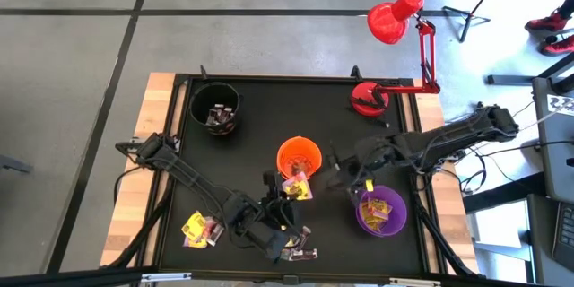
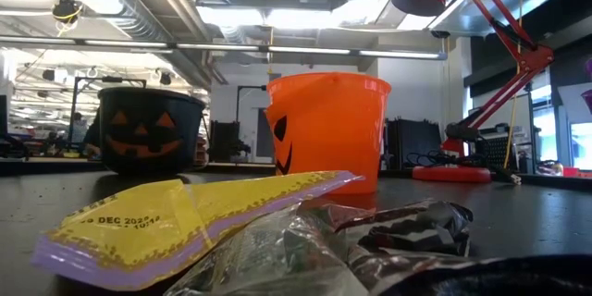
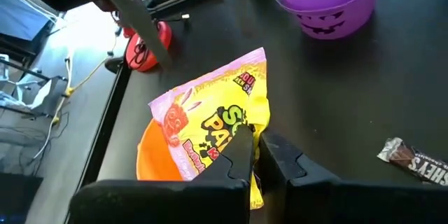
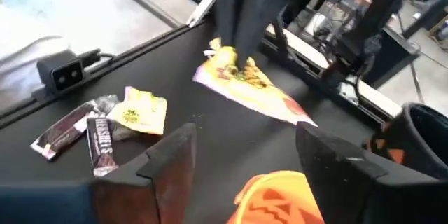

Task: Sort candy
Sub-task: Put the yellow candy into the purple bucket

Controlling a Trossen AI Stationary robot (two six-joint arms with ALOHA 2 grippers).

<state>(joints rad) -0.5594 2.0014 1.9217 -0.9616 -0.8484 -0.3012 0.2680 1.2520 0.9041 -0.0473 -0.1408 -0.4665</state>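
- Presently, the left gripper (image 1: 289, 199) is pinched tight on a yellow candy packet (image 1: 297, 187) with pink marks, holding it just beside the orange cup (image 1: 299, 157), at that cup's near rim; the left wrist view shows the packet (image 3: 217, 115) clamped between the dark fingers (image 3: 241, 155) and overlapping the cup.
- Right gripper (image 1: 345, 172) stands between the orange cup and the purple cup (image 1: 381, 211), fingers spread wide with nothing between them, as its wrist view confirms (image 4: 245, 155).
- Purple cup holds several yellow-wrapped sweets (image 1: 378, 208).
- Black cup (image 1: 215, 106), well apart from the orange cup toward the far left corner of the tray, holds dark-wrapped pieces (image 1: 221, 117).
- Loose candy: a small heap of yellow and dark wrappers (image 1: 201, 228) lies left of the orange cup near the tray's front edge; dark brown bars (image 1: 300, 253) lie near the front edge, below the left gripper.
- Red desk lamp (image 1: 395, 18) stands behind the orange cup, to its right, base on the tray.
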